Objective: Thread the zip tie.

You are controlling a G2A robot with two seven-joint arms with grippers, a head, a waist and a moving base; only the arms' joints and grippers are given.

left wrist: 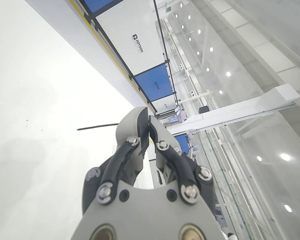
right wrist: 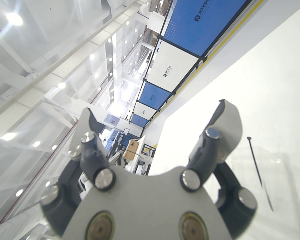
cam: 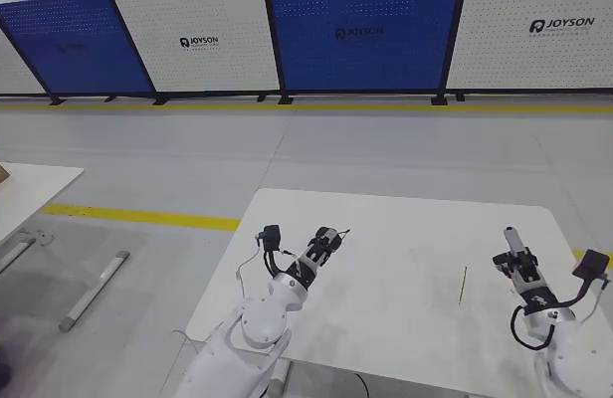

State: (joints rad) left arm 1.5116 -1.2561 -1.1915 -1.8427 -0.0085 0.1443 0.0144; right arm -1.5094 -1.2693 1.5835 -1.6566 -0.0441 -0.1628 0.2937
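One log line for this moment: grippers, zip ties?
left gripper shut on held zip tie | right gripper open, empty | loose zip tie on table near right gripper | threading not started

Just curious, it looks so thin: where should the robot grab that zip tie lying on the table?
Probably near one end of the zip tie, from straight above, pinching across its width: it lies flat and straight on the table.

I'm seeing a big industrial hall here, blue and white perforated partition panels (cam: 361,45) fencing the far side, yellow line (cam: 137,216) marked on the grey floor (cam: 287,149), high ceiling with rows of lights (right wrist: 14,18), white worktable (cam: 406,224) standing in the open
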